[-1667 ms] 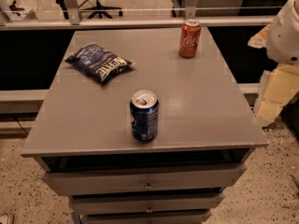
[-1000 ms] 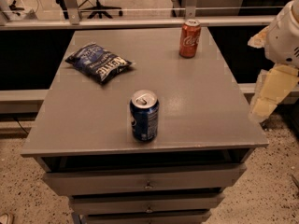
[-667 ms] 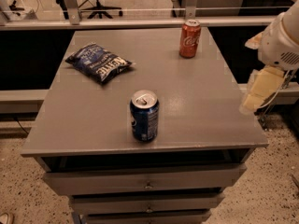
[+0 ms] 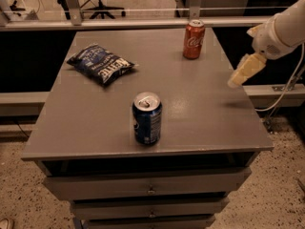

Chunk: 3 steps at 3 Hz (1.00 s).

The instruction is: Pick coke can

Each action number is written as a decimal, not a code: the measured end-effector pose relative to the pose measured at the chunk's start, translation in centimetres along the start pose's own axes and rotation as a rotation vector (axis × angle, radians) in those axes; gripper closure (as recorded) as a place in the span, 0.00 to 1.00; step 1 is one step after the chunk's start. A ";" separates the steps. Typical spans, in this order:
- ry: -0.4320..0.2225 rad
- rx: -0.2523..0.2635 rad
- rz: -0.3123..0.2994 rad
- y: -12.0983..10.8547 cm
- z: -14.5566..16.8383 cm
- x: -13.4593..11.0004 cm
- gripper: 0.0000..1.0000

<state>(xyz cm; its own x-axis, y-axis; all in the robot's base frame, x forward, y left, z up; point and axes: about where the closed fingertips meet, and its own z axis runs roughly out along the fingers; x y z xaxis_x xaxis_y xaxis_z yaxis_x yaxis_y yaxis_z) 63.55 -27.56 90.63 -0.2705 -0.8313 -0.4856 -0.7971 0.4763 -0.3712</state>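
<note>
Standing upright near the far edge of the grey table point(image 4: 205, 113), upper centre-right of the frame: one red coke can point(image 4: 193, 39), white script on its side, silver top, long axis vertical, nothing touching it. Gripper point(image 4: 240, 74): pale yellow, at the right of the frame, hanging over the table's right edge on the end of a white arm point(image 4: 281, 30) that enters from the upper right corner. It slants down and to the left, with nothing seen in it; it is fully open. Relation that matters: the coke can lies up and to the left of the gripper, near but apart, with bare tabletop between the two and no obstacle on that line. Other items on the table: one dark blue can point(image 4: 147, 118), upright, lower centre, well apart from the red one; one dark blue chip bag point(image 4: 101, 63), lying flat, upper left. Below the top: drawers point(image 4: 150, 187), closed. Judgement: the can is not yet reached; the next move looks like a short travel up and left, meeting the can on its right side.
</note>
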 end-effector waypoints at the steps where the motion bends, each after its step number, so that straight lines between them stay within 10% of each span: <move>1: -0.120 0.037 0.083 -4.8 3.6 -0.5 0.00; 3: -0.398 0.016 0.273 -9.8 9.6 -4.7 0.00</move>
<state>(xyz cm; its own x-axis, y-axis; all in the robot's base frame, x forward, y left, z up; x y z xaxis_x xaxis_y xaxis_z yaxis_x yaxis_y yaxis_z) 77.84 -25.62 88.97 -0.2390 -0.5023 -0.8310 -0.7163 0.6690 -0.1984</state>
